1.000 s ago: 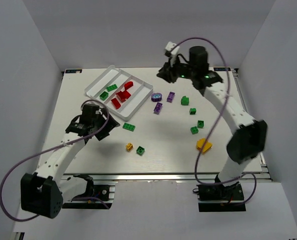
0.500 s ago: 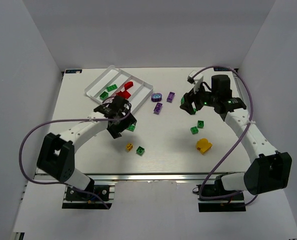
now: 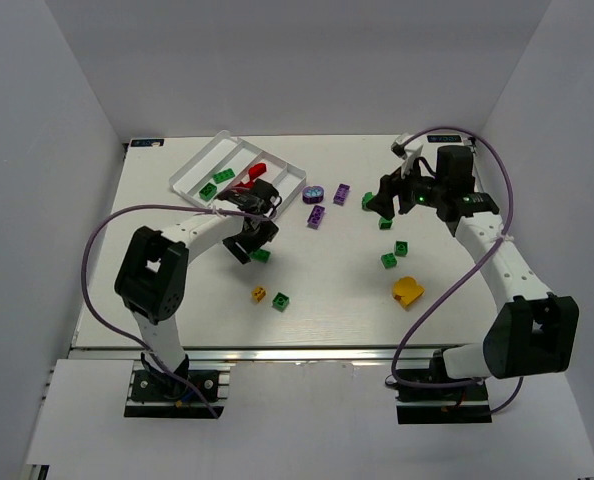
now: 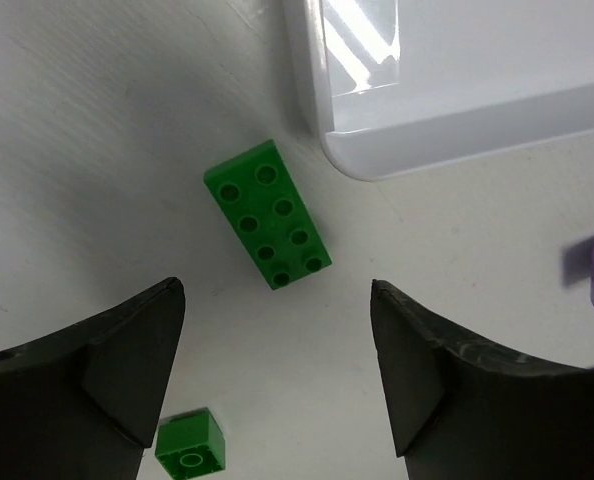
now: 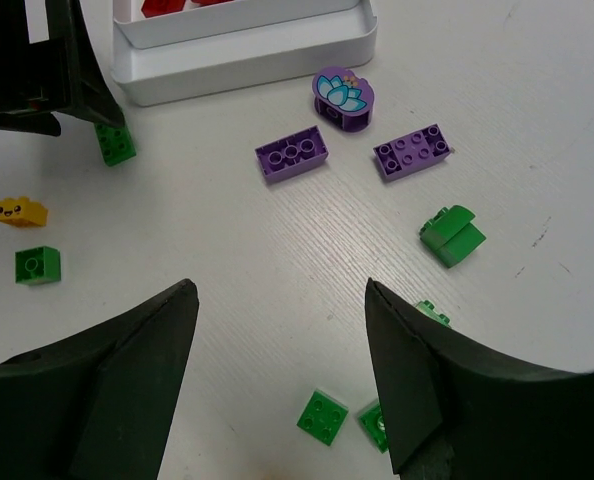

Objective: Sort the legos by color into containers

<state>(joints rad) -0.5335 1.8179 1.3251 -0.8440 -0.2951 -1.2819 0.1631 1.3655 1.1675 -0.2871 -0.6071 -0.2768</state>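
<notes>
I am on the pick-up step. My left tool [image 4: 274,290] hangs wide open over a long green brick [image 4: 268,214] — it holds nothing. The brick lies flat on the tabletop [image 4: 97,120], bumps up, a bit slanted, just beside the corner of the white tray [image 4: 427,130]. Next, I think, I must go down, pinch its long sides, and put it in the tray with its own colour. My right tool [image 5: 279,300] is open and empty too, near a little green brick [image 5: 322,413] — a purple brick [image 5: 292,157] lies farther off.

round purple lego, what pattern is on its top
A pale blue lotus flower on the round purple lego, clearest in the right wrist view.
</notes>
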